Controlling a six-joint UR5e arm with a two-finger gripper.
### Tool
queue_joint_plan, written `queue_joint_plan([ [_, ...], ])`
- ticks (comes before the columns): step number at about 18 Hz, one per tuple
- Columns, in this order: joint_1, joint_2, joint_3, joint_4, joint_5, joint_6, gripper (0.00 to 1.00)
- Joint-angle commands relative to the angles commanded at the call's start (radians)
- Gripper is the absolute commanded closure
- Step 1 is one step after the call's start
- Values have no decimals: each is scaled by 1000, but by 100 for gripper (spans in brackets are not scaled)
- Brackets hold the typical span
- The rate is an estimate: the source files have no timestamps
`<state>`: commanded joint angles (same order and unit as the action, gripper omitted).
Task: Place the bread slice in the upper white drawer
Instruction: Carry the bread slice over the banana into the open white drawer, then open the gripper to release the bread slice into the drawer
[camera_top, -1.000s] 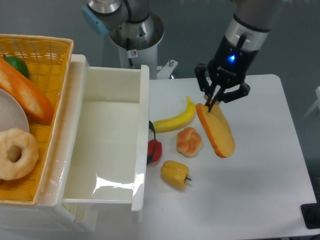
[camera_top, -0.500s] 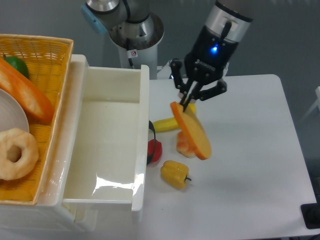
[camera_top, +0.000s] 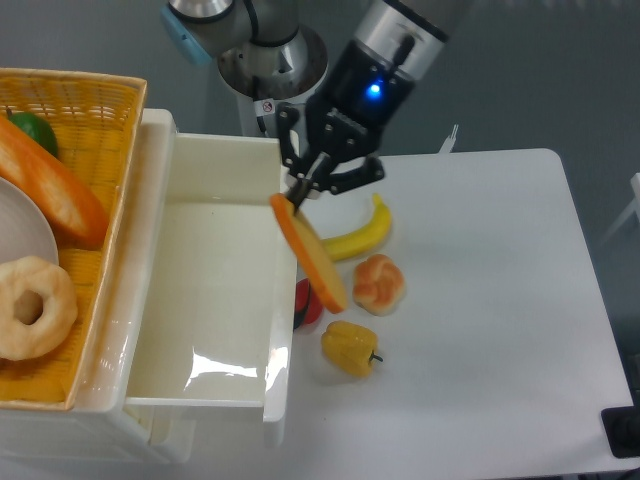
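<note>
Above the right-hand wall of the upper white drawer (camera_top: 160, 300), in the only camera view, the gripper (camera_top: 300, 192) pinched the bread slice (camera_top: 312, 255) by its top edge. The slice hung below the fingers, clear of the table (camera_top: 480, 330), its long axis running down and to the right, so its lower end reached out over the table side of the wall while its upper end sat about level with the drawer's rim. The drawer cavity lay directly to the left of the slice, so the coming move looked to turn on carrying it further left until the whole slice cleared the wall before lowering.

The drawer stood pulled open and held nothing that could be seen, only a glare patch on its floor. To its left, the yellow basket (camera_top: 90, 110) held a long orange loaf (camera_top: 50, 190), a green fruit (camera_top: 35, 130), a doughnut (camera_top: 30, 305) and part of a white plate (camera_top: 20, 235). On the table beside the drawer lay a banana (camera_top: 360, 233), a small bun (camera_top: 380, 282), a yellow pepper (camera_top: 350, 348) and a red item (camera_top: 308, 305), partly hidden behind the slice.
</note>
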<state>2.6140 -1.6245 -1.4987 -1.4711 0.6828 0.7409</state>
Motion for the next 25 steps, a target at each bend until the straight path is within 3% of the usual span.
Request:
queue_joint_plan([
  [10, -71, -12, -34, 14, 3, 0, 100],
  [13, -83, -18, -37, 37, 14, 3, 81],
  [15, -91, -25, -37, 43, 30, 3, 49],
  [17, -97, -28, -38, 44, 56, 3, 6],
  [18, -97, -26, -38, 44, 63, 5, 0],
  [25, -91, -31, -38, 92, 98, 8, 0],
])
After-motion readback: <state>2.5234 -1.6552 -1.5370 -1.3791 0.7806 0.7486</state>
